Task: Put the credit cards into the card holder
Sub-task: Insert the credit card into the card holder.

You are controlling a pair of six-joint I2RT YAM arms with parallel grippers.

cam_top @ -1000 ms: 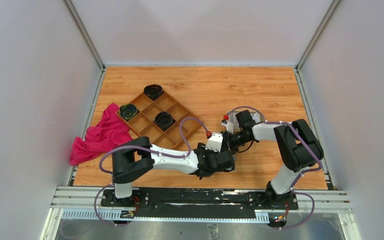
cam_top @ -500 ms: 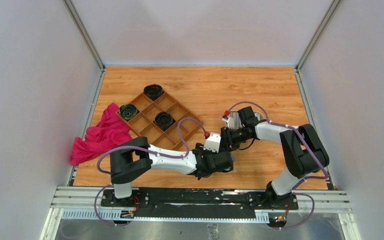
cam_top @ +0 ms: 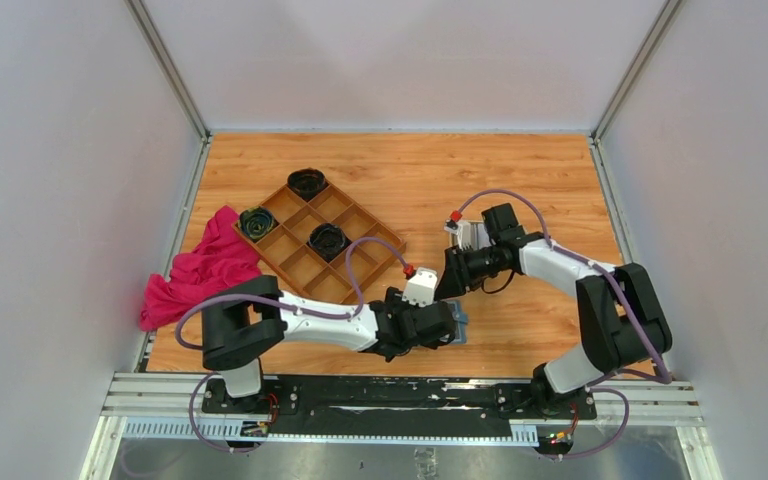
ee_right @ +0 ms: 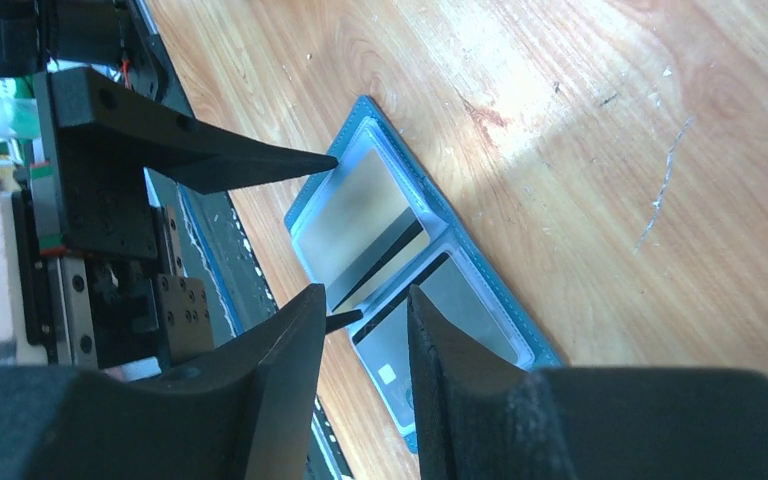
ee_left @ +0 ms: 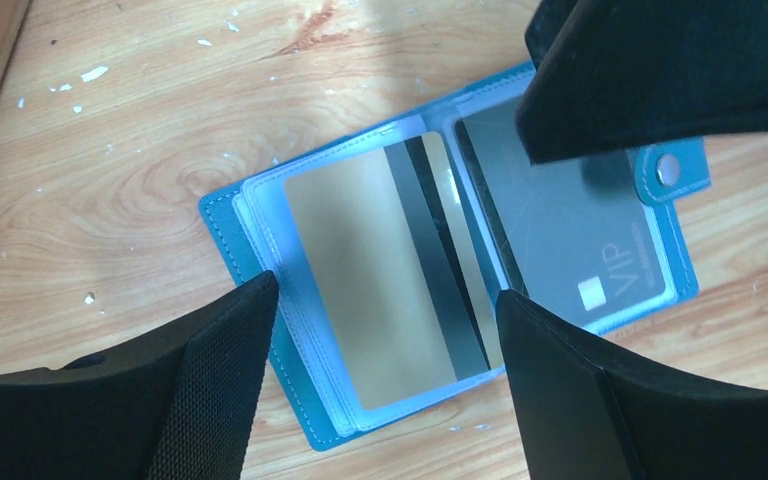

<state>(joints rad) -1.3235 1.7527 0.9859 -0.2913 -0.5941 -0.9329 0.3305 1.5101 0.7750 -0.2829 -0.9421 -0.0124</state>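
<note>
The card holder (ee_left: 250, 260), a teal-blue wallet, lies open and flat on the wooden table. A pale credit card (ee_left: 360, 270) with a black stripe sits in its left clear pocket. A dark grey card (ee_left: 560, 240) marked VIP sits in the right pocket. My left gripper (ee_left: 388, 290) is open low over the holder's near edge, one finger on either side. My right gripper (ee_right: 367, 292) hovers just behind the holder (ee_right: 360, 115) with its jaws apart and nothing between them. From above, only a blue sliver of the holder (cam_top: 458, 325) shows beside the left gripper (cam_top: 448, 325); the right gripper (cam_top: 452, 278) is just behind it.
A brown wooden compartment tray (cam_top: 345, 225) with three dark rolled items lies at the left rear. A pink cloth (cam_top: 200, 275) lies beside it at the table's left edge. The metal base rail (cam_top: 390, 395) runs just in front of the holder.
The right gripper has drawn back from the holder toward the rear and its jaws have widened. The left gripper has opened a little more and shifted slightly left.
</note>
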